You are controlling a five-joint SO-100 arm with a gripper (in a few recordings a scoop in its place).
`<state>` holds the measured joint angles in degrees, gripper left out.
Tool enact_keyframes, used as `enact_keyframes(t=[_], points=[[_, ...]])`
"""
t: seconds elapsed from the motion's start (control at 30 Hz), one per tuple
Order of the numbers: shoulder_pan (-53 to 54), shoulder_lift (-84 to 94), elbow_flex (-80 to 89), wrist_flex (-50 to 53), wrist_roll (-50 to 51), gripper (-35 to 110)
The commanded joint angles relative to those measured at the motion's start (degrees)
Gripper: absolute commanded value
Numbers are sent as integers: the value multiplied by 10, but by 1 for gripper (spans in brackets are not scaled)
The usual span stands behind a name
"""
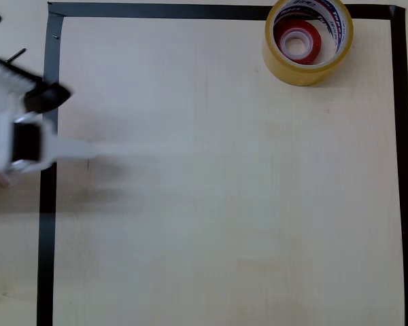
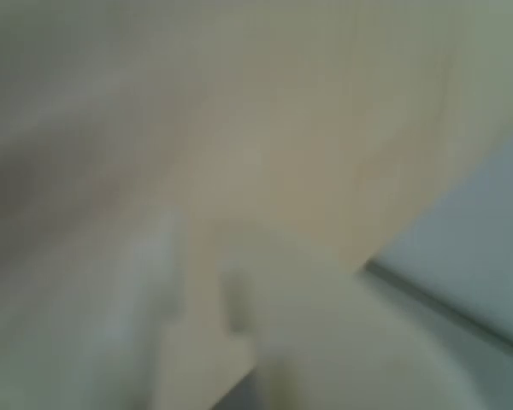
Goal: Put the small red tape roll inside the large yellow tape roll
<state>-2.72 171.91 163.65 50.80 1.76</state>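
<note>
Overhead view: the large yellow tape roll (image 1: 309, 41) lies flat on the pale wooden bench (image 1: 224, 190), its ring axis vertical and its open bore facing straight up at the camera, so the red and blue lettering on its white inner core can be seen. It sits in the upper right corner of the area framed by the black tape border (image 1: 49, 204), just beside the top strip and near the right strip. The small red tape roll (image 1: 298, 42) lies flat inside the yellow roll's bore, likewise with its axis vertical and its white core upward; it is surrounded by the yellow ring on all sides, sitting toward the lower left of the bore. At the left edge of the picture the white arm (image 1: 13, 136) is smeared by motion blur, with a pale streak reaching rightward across the left border strip; it is well apart from both rolls. Wrist view: the picture is heavily blurred, showing pale bench surface, a dark edge at lower right, and indistinct pale shapes at the bottom. Whether the claw is open or closed cannot be told.
</note>
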Motion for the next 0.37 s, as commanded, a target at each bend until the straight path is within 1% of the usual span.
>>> enact_keyframes(t=[0.0, 0.13, 0.33], points=[[40, 192, 56, 103, -14, 0], [50, 192, 111, 113, -13, 0], [57, 192, 109, 117, -10, 0]])
